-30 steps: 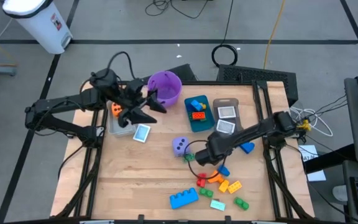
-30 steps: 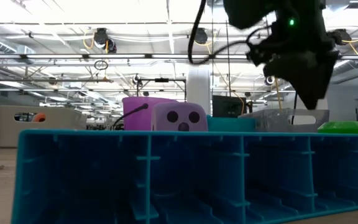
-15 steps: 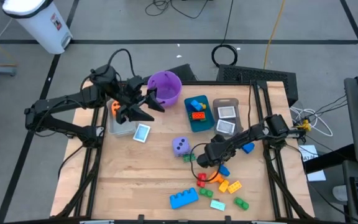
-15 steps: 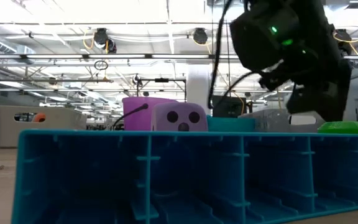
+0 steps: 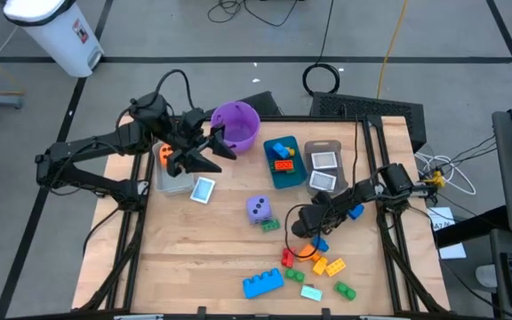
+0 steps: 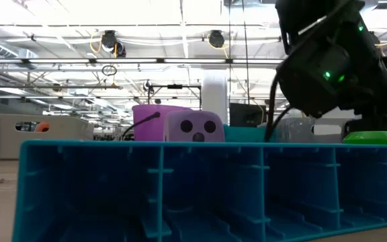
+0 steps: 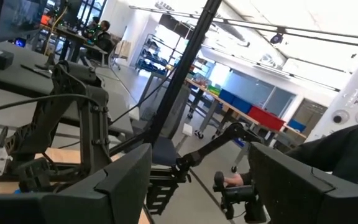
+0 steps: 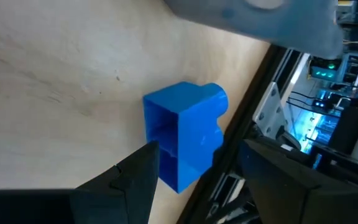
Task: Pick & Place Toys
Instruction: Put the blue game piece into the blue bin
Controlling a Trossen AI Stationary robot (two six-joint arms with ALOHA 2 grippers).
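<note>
Since a second ago the right arm has pulled back and dropped low, so the right gripper (image 5: 302,225) now sits just above the surface near the middle-right, right next to the loose pile. The left arm barely budged.

Progress so far looks early-ish. The teal bin (image 5: 283,162) already has a blue brick and a red/orange brick in it, and there's an orange piece (image 5: 164,156) over by the clear bin under the left arm. Two picture cards sit in the grey bin (image 5: 323,166).

Still loose on the surface: the purple die (image 5: 258,209), a small green brick beside it, the big blue brick (image 5: 263,284) near the front edge, a cluster of red, orange and yellow bricks (image 5: 318,260), a green brick, a flat card in front, another card (image 5: 203,190) near the left arm, and a small blue brick (image 8: 184,134) by the right rail.

The right gripper has its fingers spread with nothing between them, and its wrist view looks straight at that small blue brick, so I'd guess that's the next target. The left gripper (image 5: 204,153) hangs up by the purple bucket (image 5: 236,124), fingers apart, empty as far as I can see.
</note>
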